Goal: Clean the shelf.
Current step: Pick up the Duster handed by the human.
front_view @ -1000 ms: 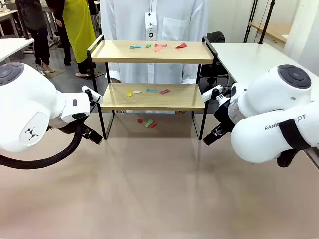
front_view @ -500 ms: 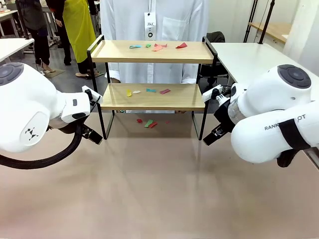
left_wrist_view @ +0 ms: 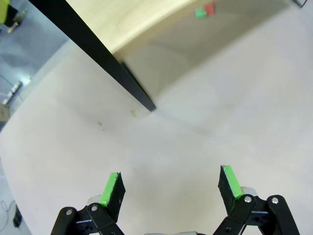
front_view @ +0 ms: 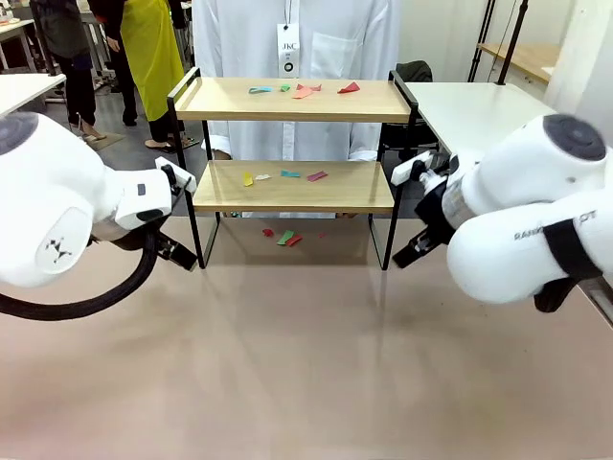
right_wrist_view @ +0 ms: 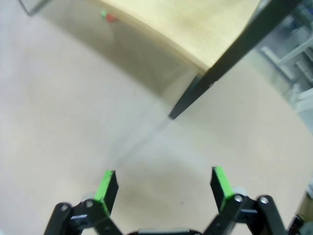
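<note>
The shelf (front_view: 359, 187) stands at the far middle of the tan table (front_view: 306, 364), just before a person (front_view: 239, 38) in white. It has two pale wooden boards in a thin black frame with raised end rails, and coloured paper scraps (front_view: 305, 91) are strewn on both boards and on the tabletop beneath. The left gripper (left_wrist_view: 171, 183) hovers near its left leg and the right gripper (right_wrist_view: 165, 183) near its right, each with jaws spread wide and empty.
</note>
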Controlling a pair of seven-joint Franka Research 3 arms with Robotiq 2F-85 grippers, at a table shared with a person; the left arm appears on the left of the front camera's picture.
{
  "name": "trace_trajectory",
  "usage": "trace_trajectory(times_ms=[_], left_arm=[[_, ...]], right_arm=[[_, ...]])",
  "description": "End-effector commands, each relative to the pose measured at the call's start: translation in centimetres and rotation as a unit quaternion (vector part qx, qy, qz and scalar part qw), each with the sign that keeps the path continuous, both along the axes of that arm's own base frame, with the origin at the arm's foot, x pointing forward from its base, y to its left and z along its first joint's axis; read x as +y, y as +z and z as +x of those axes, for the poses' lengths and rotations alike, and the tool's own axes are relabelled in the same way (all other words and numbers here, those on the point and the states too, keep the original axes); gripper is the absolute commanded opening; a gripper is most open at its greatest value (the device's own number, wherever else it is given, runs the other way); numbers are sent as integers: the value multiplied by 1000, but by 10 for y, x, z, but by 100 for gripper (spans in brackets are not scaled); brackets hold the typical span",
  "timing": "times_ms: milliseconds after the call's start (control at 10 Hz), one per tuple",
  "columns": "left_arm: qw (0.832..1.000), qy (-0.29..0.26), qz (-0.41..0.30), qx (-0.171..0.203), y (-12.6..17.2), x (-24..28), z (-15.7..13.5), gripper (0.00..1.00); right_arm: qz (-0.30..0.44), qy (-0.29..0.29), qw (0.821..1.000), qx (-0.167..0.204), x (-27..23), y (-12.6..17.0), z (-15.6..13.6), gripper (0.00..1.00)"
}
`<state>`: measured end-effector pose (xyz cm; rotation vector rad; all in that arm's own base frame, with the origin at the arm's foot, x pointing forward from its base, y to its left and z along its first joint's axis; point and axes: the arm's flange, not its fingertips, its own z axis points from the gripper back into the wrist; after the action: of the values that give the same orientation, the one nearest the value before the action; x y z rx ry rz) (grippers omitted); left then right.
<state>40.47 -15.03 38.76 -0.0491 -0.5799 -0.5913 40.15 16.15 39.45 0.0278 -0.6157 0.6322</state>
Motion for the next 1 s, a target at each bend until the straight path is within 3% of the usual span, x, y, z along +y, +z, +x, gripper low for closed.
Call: trace_trajectory(times_ms=[0,300,400,600,800,900], left_arm=[[999,-15,-28,-5,46,30,2,100],[991,-113,-71,21,89,87,13,100],[978,-180,-98,25,95,113,23,100],[953,-270,-137,15,88,162,48,100],[937,-308,-166,-2,68,192,67,100],[934,-310,-173,-30,60,196,73,100]], right_arm=[[41,-8,999,-32,-30,50,-1,100],[110,35,991,-73,-106,90,-4,100],[136,70,985,-80,-138,95,4,100],[170,100,977,-82,-205,86,30,100],[198,128,968,-91,-243,65,49,100],[209,132,964,-102,-253,59,56,100]])
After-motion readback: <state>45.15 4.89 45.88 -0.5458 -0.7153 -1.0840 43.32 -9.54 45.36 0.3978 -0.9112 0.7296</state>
